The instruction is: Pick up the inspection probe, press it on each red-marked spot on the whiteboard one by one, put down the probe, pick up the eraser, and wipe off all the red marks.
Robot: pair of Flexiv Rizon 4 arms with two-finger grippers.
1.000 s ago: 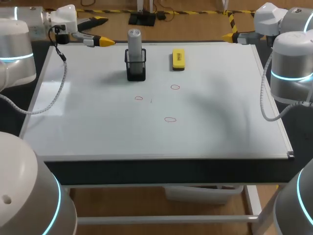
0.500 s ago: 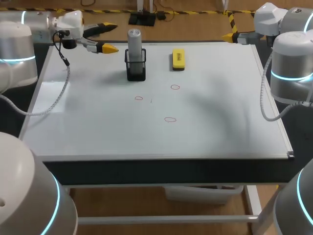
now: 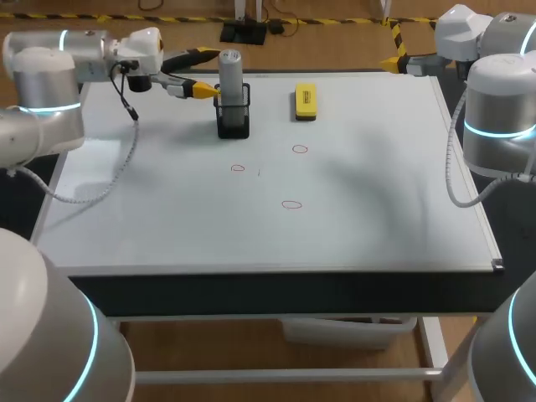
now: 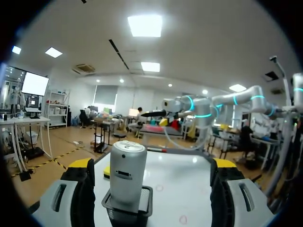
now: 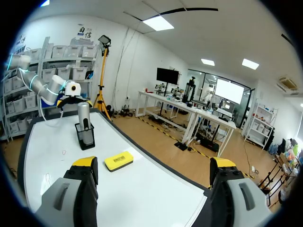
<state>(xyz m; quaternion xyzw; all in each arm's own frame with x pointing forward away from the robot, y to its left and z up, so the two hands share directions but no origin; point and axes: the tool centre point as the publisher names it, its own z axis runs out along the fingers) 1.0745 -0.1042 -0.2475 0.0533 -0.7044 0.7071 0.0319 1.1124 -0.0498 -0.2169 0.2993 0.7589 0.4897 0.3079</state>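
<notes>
Probe [image 3: 230,69] just ahead of left hand [image 3: 203,72]

I am reading no text anywhere on my whiteboard [image 3: 377,209], print on the yellow eraser [image 3: 306,100] being too small to tell, dark patch on the grey probe [image 4: 127,175] showing no legible characters

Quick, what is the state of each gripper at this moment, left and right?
Left gripper: open, holding nothing; the inspection probe stands just ahead of its fingers, not touched.
Right gripper: open, holding nothing.
</notes>
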